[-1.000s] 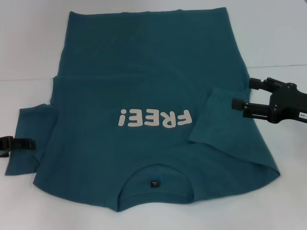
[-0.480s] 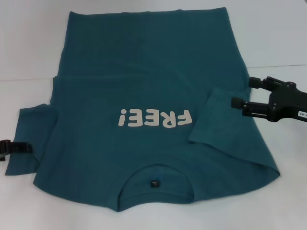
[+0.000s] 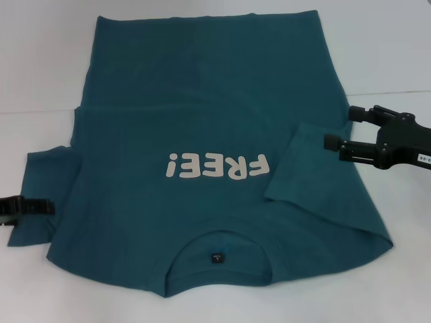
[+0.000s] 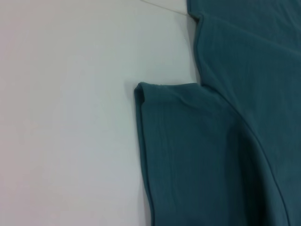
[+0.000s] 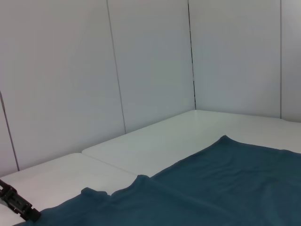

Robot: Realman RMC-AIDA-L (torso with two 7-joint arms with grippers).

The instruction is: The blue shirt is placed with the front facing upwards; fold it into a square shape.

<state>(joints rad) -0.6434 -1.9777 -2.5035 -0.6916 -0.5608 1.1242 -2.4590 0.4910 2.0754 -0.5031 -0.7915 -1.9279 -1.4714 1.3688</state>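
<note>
Shirt lies flat on the white bench, right sleeve folded inward. Right gripper hovers released beside that sleeve; left gripper, state unclear, sits at the left sleeve.

Matt cloth on a smooth white top, with black hard-finished grippers.
The shirt is soft teal knit cloth, matt, with fine ribbing and stitched hems; its letters look like flat cream print. The table is smooth, faintly glossy white. Both the left gripper and right gripper look like matt black plastic or metal.
</note>
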